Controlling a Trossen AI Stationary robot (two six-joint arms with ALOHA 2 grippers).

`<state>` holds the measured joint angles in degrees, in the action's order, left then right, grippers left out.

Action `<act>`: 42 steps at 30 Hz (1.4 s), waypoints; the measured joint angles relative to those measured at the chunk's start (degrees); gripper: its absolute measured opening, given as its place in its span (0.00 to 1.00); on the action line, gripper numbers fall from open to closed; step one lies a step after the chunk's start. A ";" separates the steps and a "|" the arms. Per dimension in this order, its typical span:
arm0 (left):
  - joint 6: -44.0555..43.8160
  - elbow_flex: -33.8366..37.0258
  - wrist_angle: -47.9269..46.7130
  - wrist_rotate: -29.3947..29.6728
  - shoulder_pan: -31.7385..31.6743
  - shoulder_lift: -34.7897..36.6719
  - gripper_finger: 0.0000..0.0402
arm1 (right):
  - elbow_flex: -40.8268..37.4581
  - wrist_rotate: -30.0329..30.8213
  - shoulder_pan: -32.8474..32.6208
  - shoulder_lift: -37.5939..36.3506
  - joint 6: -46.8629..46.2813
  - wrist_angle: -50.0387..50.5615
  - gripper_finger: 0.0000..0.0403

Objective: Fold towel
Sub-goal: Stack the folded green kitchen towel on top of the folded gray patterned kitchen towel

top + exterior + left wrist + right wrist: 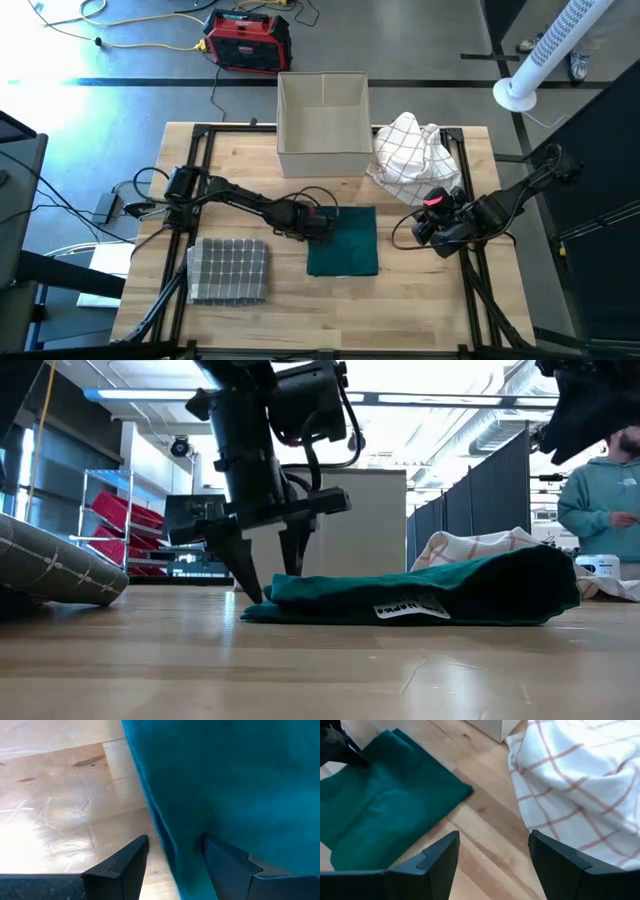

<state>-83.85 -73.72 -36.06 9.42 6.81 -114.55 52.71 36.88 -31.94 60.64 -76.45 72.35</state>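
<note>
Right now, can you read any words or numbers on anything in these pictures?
White tag on the green towel: it has dark print, but too blurred to read.
Red and black case on the floor: no readable label from above.
Cardboard box, checked cloth, grey towel: no writing visible.
So there is nothing I can actually read.
</note>
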 joint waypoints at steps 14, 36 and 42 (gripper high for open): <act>13.61 -0.06 1.65 -4.25 -1.31 -1.21 0.01 | -0.77 0.19 -0.90 0.00 -1.11 -2.28 0.56; -0.26 -8.24 -13.75 -17.50 16.57 20.41 0.01 | -0.77 3.37 3.19 0.00 4.81 -2.30 0.56; -7.42 -8.21 -21.17 -17.45 20.71 25.57 0.01 | -0.75 3.12 4.71 0.00 5.99 -2.35 0.56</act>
<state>-91.27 -81.93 -57.23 -8.03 27.52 -88.98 51.96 39.99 -27.23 60.64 -70.46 70.00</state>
